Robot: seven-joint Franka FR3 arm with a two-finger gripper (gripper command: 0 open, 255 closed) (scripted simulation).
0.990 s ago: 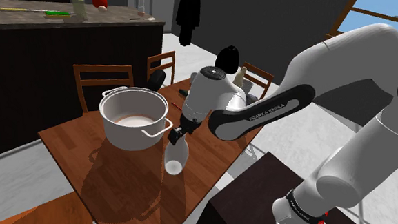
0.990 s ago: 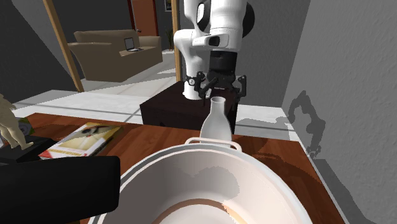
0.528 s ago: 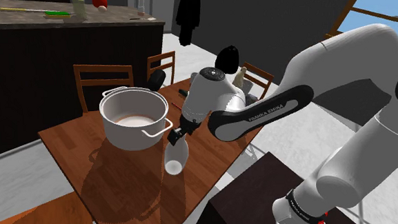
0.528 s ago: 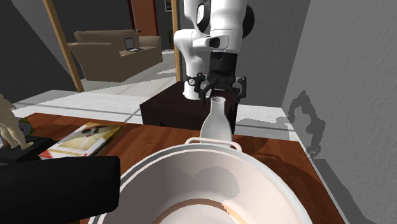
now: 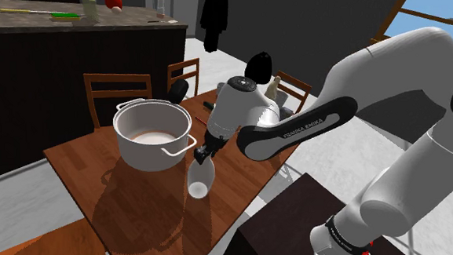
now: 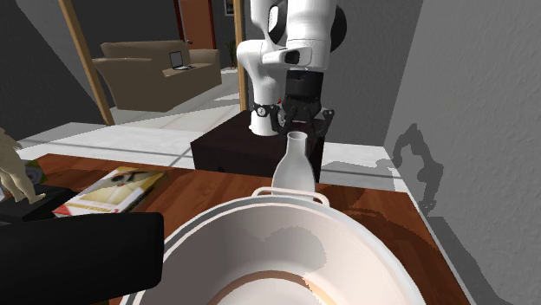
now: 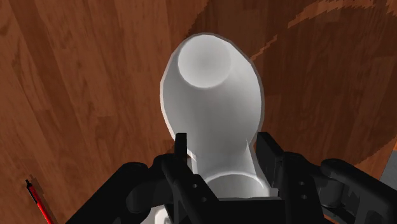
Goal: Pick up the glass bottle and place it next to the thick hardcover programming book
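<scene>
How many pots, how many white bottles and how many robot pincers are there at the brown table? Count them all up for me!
pot: 1
white bottle: 1
pincer: 1
Total: 3

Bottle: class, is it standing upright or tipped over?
Upright: in the second exterior view the bottle rises behind the pot, its neck pointing straight up into the gripper, whose fingers clasp it.
</scene>
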